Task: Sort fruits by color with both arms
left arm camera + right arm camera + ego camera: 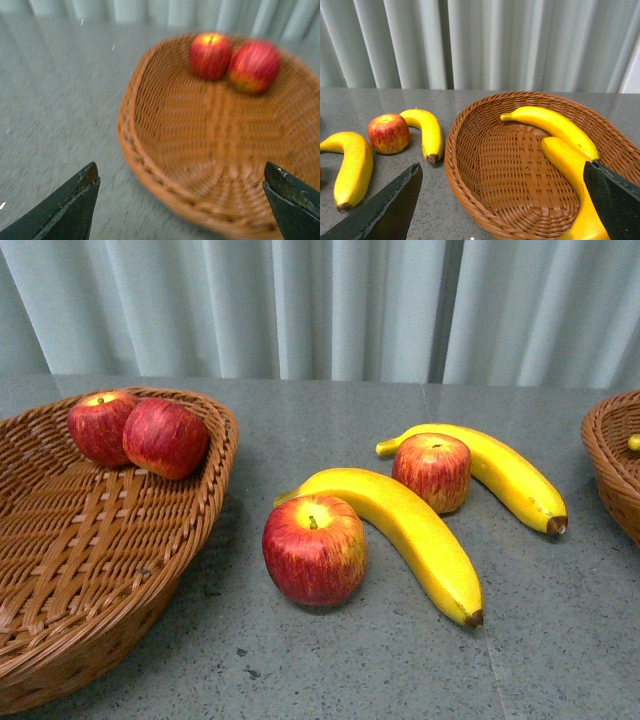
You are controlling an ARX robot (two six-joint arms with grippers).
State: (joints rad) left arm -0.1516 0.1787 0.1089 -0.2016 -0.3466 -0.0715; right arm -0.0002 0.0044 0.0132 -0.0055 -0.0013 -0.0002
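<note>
On the grey table lie two red apples, one near (314, 548) and one farther back (432, 471), with two yellow bananas, the nearer one (410, 530) and the one behind (500, 472). Two more red apples (165, 437) (100, 425) sit in the left wicker basket (90, 570). In the left wrist view my left gripper (181, 190) is open and empty above that basket's rim (150, 170), with both apples (210, 55) (254, 66) beyond. My right gripper (502, 195) is open and empty over the right basket (470, 190), which holds two bananas (550, 124) (570, 160). Neither arm shows in the front view.
The right basket's edge (612, 460) shows at the front view's right margin, with a bit of yellow inside. A pale curtain (320, 300) hangs behind the table. In the right wrist view an apple (389, 133) and two bananas (427, 131) (352, 165) lie beside the basket.
</note>
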